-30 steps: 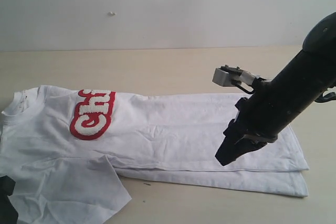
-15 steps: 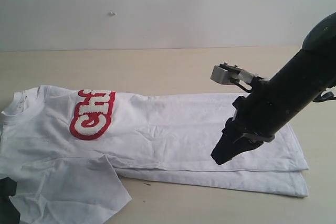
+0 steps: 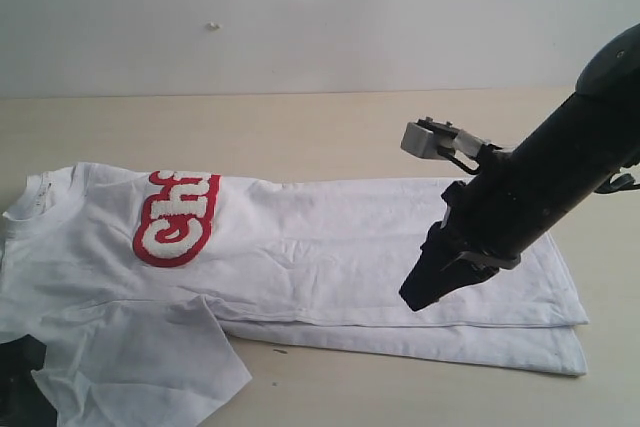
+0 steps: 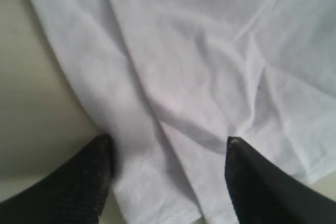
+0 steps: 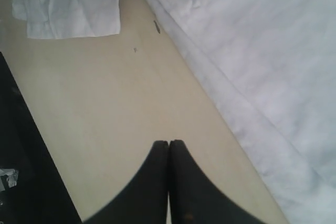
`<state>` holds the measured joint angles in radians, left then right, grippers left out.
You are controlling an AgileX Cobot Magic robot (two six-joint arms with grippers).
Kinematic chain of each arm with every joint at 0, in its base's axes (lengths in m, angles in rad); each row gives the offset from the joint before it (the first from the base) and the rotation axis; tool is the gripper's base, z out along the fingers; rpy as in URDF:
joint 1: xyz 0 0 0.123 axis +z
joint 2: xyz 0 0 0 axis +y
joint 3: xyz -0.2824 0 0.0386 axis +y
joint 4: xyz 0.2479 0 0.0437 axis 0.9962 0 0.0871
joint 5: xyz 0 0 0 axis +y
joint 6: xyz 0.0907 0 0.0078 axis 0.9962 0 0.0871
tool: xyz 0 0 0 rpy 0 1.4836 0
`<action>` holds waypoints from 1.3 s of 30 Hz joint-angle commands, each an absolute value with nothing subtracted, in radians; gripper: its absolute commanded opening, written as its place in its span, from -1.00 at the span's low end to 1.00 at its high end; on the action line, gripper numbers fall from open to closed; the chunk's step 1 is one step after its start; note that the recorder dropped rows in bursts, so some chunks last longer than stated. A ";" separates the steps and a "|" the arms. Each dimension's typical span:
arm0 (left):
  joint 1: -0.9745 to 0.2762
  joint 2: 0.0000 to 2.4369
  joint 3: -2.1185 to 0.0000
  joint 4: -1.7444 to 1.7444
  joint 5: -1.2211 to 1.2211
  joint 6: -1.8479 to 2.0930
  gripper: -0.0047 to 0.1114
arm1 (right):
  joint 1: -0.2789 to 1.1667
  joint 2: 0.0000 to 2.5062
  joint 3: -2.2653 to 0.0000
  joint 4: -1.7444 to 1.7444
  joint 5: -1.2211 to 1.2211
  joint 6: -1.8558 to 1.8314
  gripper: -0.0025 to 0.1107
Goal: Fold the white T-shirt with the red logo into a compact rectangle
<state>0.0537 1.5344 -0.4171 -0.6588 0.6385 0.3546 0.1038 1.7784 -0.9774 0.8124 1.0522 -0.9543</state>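
Note:
The white T-shirt point(image 3: 330, 247) lies flat on the tan table, its far side folded over, collar at the left. Only the first letters of the red logo point(image 3: 177, 215) show on the chest. My right gripper point(image 3: 417, 295) hangs shut above the shirt's near hem edge, nothing between its fingers; in the right wrist view it point(image 5: 168, 144) hovers over bare table beside the shirt point(image 5: 262, 51). My left gripper point(image 4: 168, 145) is open, its two fingers straddling the near sleeve cloth point(image 4: 184, 77); in the exterior view only a dark part of it point(image 3: 18, 387) shows at the lower left corner.
The tan table point(image 3: 300, 127) runs back to a pale wall. The loose near sleeve point(image 3: 150, 357) spreads toward the front edge. A small dark speck point(image 3: 280, 351) lies on the table by the shirt's near edge.
My right gripper has barely moved, just slightly left over the shirt. The left gripper has pushed further into the lower left corner, shifting the sleeve's edge slightly.

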 commanded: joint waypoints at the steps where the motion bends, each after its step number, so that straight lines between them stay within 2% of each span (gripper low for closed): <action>1: 0.050 1.565 -0.407 -0.771 0.669 0.472 -0.05 | 0.105 1.768 -0.975 0.819 1.043 -0.969 -0.96; 2: 0.050 1.566 -0.407 -0.836 0.681 0.515 -0.29 | 0.105 1.768 -0.975 0.821 1.043 -0.969 -0.96; 3: 0.050 1.569 -0.407 -0.865 0.681 0.528 -0.44 | 0.105 1.768 -0.975 0.821 1.043 -0.969 -0.96; 4: 0.050 1.571 -0.407 -0.908 0.682 0.557 -0.73 | 0.105 1.768 -0.975 0.823 1.043 -0.969 -0.96; 5: 0.050 1.571 -0.407 -0.926 0.684 0.571 -0.88 | 0.105 1.768 -0.975 0.829 1.043 -0.972 -0.96; 6: 0.050 1.571 -0.407 -0.961 0.689 0.598 -0.92 | 0.105 1.768 -0.975 0.838 1.043 -0.980 -0.96; 13: 0.050 1.571 -0.407 -1.188 0.877 0.859 -0.92 | 0.105 1.768 -0.975 0.838 1.043 -0.983 -0.96; 20: 0.050 1.571 -0.420 -1.502 0.879 1.033 -0.92 | 0.105 1.768 -0.975 0.838 1.047 -0.983 -0.96; 29: 0.050 1.580 -0.604 -1.654 0.794 1.072 -0.92 | 0.105 1.768 -0.975 0.841 1.049 -0.983 -0.96; 36: 0.050 1.700 -0.764 -1.653 0.774 1.072 -0.92 | 0.105 1.768 -0.975 0.846 1.049 -0.983 -0.96; 39: 0.050 1.760 -0.796 -1.653 0.778 1.072 -0.74 | 0.105 1.768 -0.975 0.846 1.043 -0.983 -0.96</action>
